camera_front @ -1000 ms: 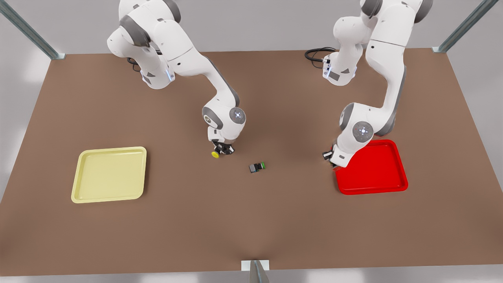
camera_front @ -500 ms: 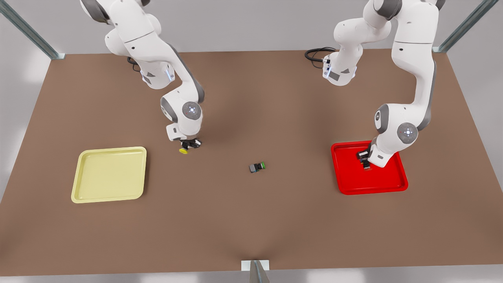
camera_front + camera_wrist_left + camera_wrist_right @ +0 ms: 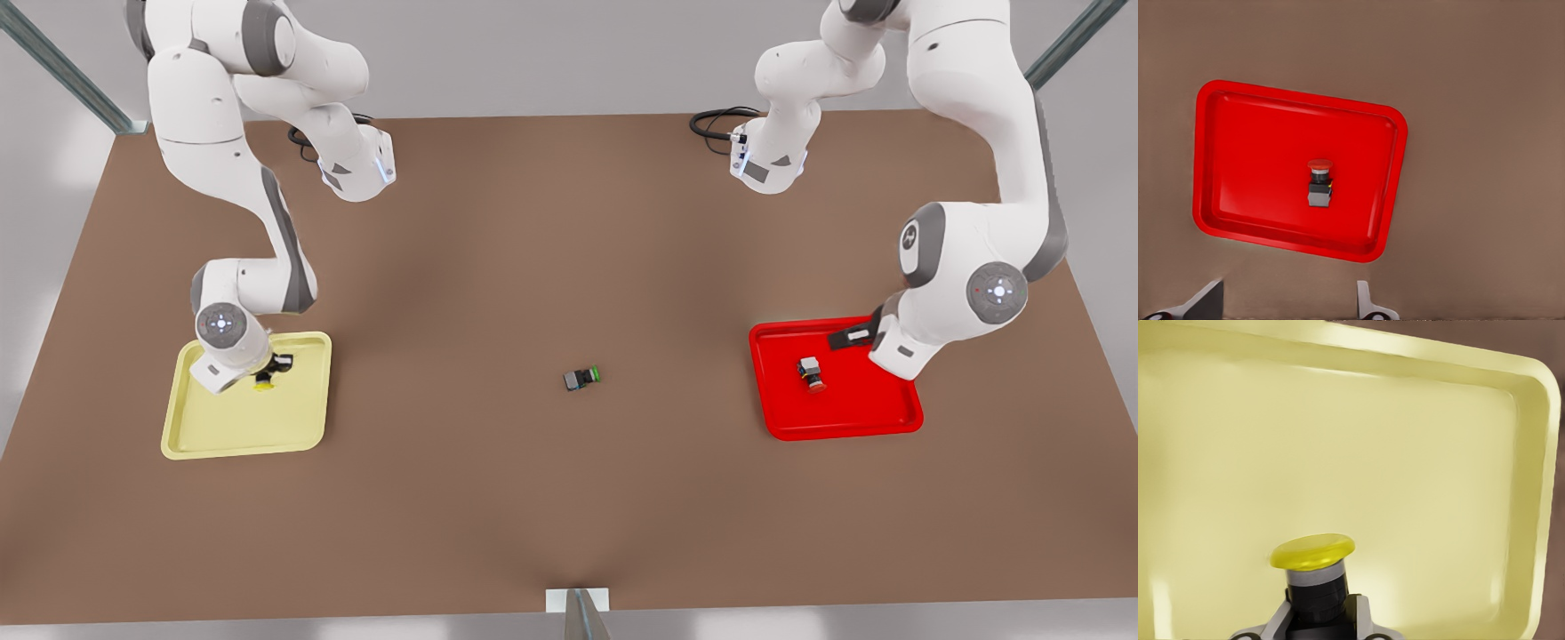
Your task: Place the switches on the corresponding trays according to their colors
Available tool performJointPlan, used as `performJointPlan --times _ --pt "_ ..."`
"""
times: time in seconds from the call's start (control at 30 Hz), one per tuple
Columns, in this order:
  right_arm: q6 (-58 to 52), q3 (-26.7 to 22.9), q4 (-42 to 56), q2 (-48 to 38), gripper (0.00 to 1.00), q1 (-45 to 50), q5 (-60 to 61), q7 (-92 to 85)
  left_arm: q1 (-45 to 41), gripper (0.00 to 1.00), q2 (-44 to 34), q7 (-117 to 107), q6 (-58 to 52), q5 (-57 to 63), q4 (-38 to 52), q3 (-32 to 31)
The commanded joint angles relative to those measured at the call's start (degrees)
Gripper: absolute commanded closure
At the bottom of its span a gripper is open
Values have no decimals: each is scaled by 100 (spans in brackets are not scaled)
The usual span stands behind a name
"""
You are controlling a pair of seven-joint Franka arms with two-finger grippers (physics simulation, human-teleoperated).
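The red-capped switch lies on its side inside the red tray. My left gripper is open and apart from that switch, raised over the tray's far right part in the front view. At the front view's left, my right gripper is shut on the black body of the yellow-capped switch and holds it over the pale yellow tray, near that tray's far edge.
A green-capped switch lies on its side on the brown table midway between the trays. A black cable coils at the far edge, and a metal post stands at the near edge.
The right gripper carried the yellow switch leftward from mid-table to over the yellow tray. The left gripper let go of the red switch in the red tray and drew back, open.
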Motion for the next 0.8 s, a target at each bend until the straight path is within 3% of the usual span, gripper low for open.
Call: performJointPlan --times 0.0,0.03,0.07,0.13,0.33,0.37,0.4,0.43,0.47,0.53,0.6,0.77 --pt "-27 -6 47 21 25 2 -207 152 -7 0 -23 156 -268 14 243 23" --pt "-27 -14 47 13 0 11 -198 125 -190 0 -163 367 -392 14 358 425" --pt "-27 -14 47 13 0 11 -198 125 -279 0 -392 981 -392 5 323 769" --pt "-62 -5 47 -5 0 20 -190 125 -209 0 -876 1132 -708 -12 358 796" --pt "-132 3 38 -163 0 20 -190 125 -209 0 -823 1115 -840 -65 393 787" --pt "-754 143 222 -479 0 11 -181 125 -218 0 -797 1097 -840 -56 402 787" --pt "-2915 626 1503 -629 0 -94 -111 -23 -235 0 -797 1089 -840 -56 402 787" --pt "-5077 759 3471 -296 0 -173 557 -867 -253 0 -779 1080 -840 -56 410 787" --pt "-6494 759 5134 21 0 -103 716 -1465 -262 0 -779 1089 -840 -56 402 787" --pt "-6522 952 5514 -688 0 -86 874 -1492 -297 0 -779 1089 -840 -56 410 787" --pt "-6189 1400 4829 -1665 0 -182 883 -1422 -306 0 -779 1080 -840 -47 410 787" --pt "-6144 1401 4749 -1631 0 -226 865 -1439 -350 0 -771 1080 -831 -30 410 787"
